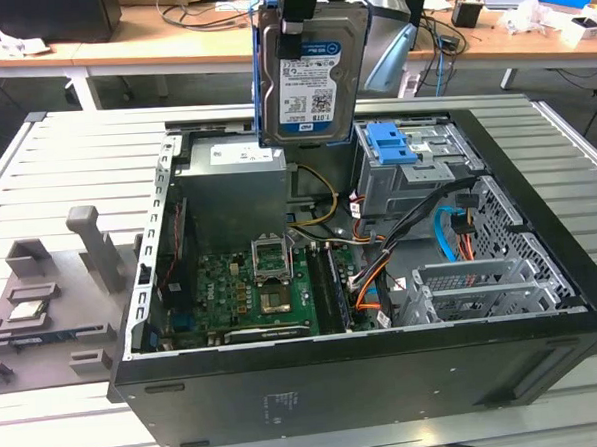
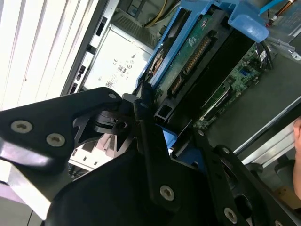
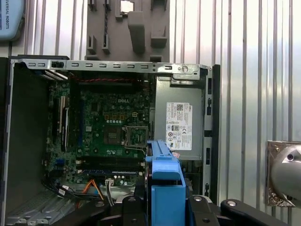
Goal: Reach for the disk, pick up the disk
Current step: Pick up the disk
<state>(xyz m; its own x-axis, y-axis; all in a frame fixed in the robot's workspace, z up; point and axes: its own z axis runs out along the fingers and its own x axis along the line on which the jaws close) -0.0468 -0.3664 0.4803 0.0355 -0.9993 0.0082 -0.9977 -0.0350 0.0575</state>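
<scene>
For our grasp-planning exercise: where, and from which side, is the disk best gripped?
Probably grip the disk at its top end, from above, as the gripper does: it hangs upright over the case, and its thin flat body suits a pinch.

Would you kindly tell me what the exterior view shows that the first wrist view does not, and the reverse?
Exterior view: the flat silver metal disk with its white-and-blue label face, hanging above the open black computer case with the gripper shut on it; also the blue plastic latch piece on its grey metal cage.
First wrist view: the disk end-on, as its bright blue plastic rail, and a shiny round metal part beside the case.
Both: the green motherboard, the silver power supply and the grey fixture.
</scene>
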